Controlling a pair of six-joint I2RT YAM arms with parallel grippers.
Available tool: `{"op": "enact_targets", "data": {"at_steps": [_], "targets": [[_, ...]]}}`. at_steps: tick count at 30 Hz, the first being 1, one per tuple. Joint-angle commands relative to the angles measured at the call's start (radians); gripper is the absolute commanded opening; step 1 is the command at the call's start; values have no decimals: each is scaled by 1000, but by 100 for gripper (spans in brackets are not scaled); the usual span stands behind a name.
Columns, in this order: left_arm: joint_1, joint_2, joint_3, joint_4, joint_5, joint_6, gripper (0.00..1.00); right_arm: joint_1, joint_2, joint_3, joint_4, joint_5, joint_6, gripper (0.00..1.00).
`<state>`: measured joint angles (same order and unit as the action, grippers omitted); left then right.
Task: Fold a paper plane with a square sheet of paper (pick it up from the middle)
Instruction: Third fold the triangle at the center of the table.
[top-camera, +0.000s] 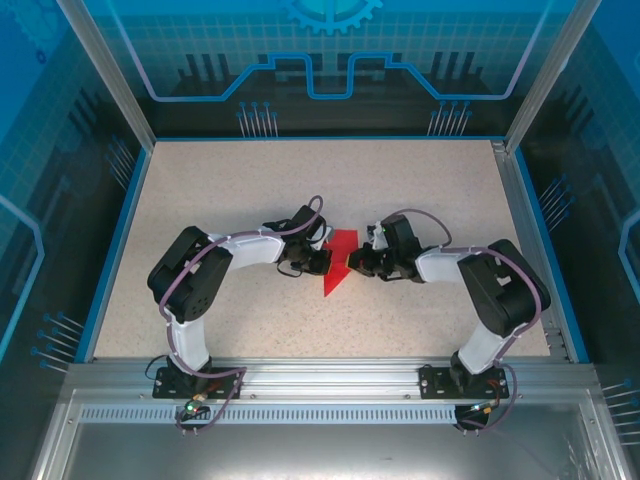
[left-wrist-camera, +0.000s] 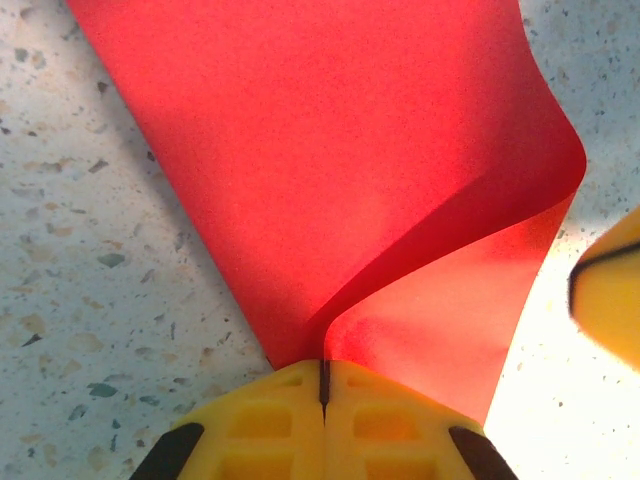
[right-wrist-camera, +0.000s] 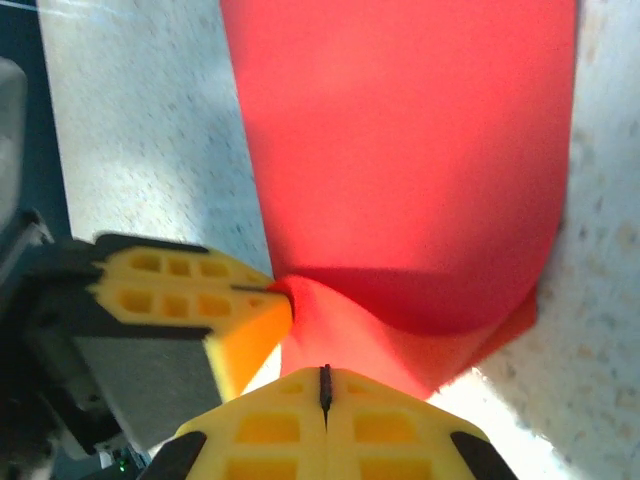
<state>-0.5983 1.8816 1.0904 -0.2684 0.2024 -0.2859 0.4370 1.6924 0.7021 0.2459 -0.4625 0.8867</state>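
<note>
A red sheet of paper (top-camera: 340, 262) is seen near the middle of the speckled beige surface (top-camera: 250, 180), curled over on itself rather than lying flat, and in the top view its outline narrows to a tip toward 6 o'clock. It is flanked by the left fingers (top-camera: 322, 262) at its 9 o'clock and the right fingers (top-camera: 357, 262) at its 3 o'clock, so that part of each side of the paper is covered by the black wrists. In the left wrist view the yellow left fingers (left-wrist-camera: 336, 388) are pressed together, and a rolled fold of the sheet (left-wrist-camera: 330, 170) is pinched at their seam; a yellow tip of the right fingers (left-wrist-camera: 612, 300) is caught at 3 o'clock. In the right wrist view the right fingers (right-wrist-camera: 338, 392) are likewise closed tight just off the near edge of the paper (right-wrist-camera: 410, 160), with the left fingers (right-wrist-camera: 240, 315) touching the sheet at 9 o'clock. Purple cables (top-camera: 300, 228) are looped along both arms. On the back wall at 12 o'clock a blue gear emblem (top-camera: 333, 12) and circuit-like lines are printed; a blue rim (top-camera: 118, 240) is set around the surface.
</note>
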Motion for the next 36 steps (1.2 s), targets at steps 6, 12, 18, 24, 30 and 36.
{"op": "enact_targets", "data": {"at_steps": [6,12,18,24,30,36], "targets": [[-1,37,-4,-69,6,22,0,-34,86,60,10,-55,-36,0],[0,36,-11,-70,-1,22,1,-39,154,55,1,-8,-58,0],[0,30,-12,-70,-4,22,1,-41,110,75,-30,-31,-56,1],[-1,31,-6,-75,-6,27,1,-80,38,87,-64,-45,-83,2],[-1,33,-1,-78,-4,26,1,-92,85,94,-47,-78,-94,1],[-1,36,2,-80,-2,27,1,-91,135,86,-35,-63,-94,1]]}}
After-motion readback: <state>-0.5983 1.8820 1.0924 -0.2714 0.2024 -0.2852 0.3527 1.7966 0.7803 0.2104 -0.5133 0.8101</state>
